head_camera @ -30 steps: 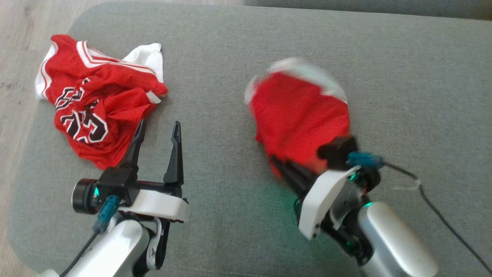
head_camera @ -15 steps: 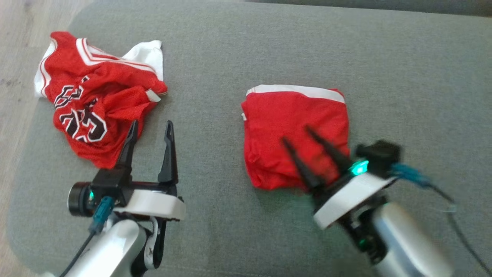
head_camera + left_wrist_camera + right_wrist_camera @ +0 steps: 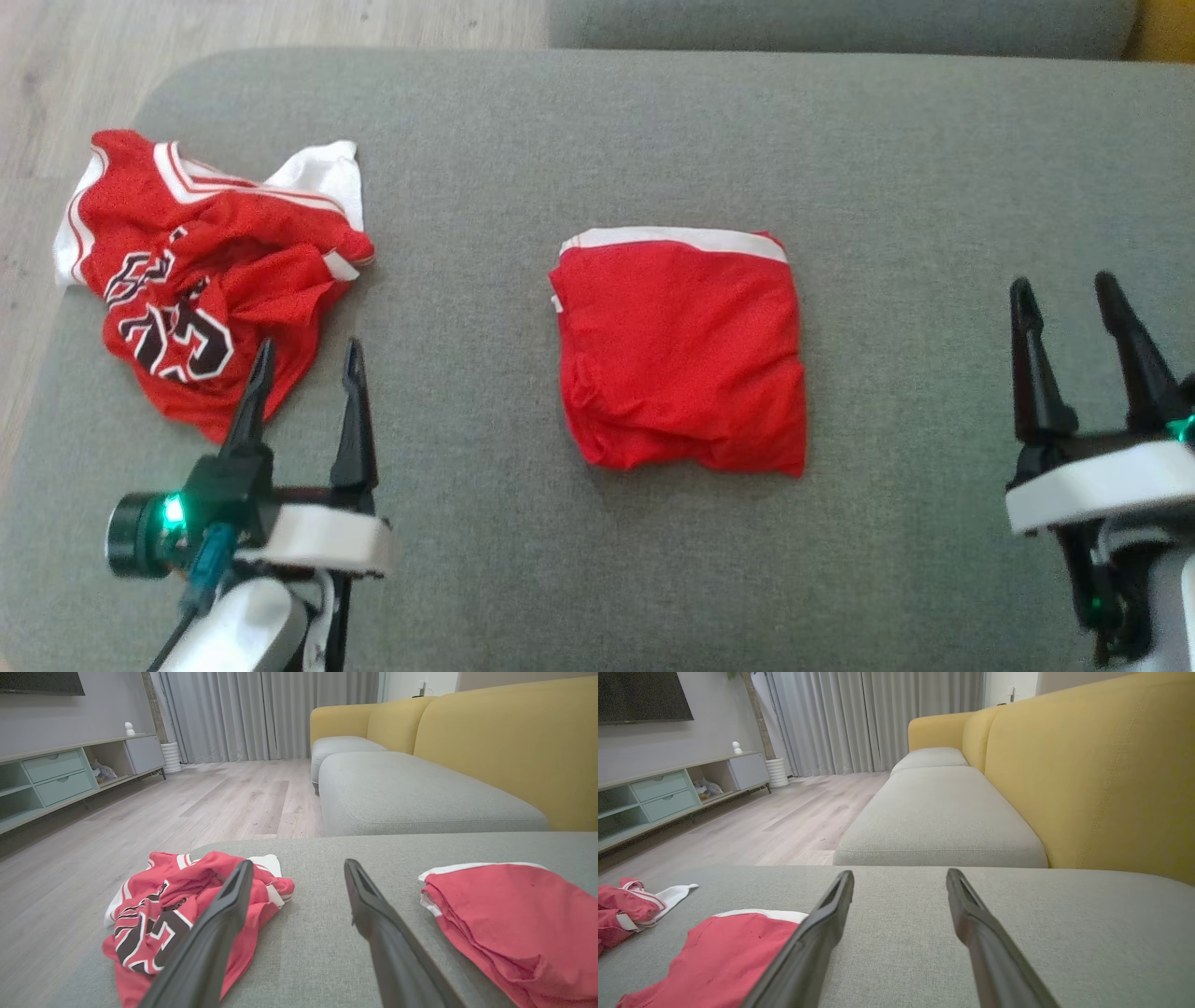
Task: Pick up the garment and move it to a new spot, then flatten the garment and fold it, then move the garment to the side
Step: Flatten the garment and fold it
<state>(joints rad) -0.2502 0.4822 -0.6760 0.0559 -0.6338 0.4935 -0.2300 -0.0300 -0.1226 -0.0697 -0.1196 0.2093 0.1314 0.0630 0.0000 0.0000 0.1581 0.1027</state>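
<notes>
The folded red garment [image 3: 681, 350] lies in the middle of the grey cushion [image 3: 653, 121], and the left gripper [image 3: 308, 347] and right gripper [image 3: 1064, 282] are both wide open and empty, so I think the best way is to pinch all its layers together and move it aside gently.

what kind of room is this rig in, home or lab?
Most likely a home living room: a yellow sofa with grey seat cushions, a low media cabinet with drawers along the wall, and floor-length grey curtains over a wood floor.
</notes>
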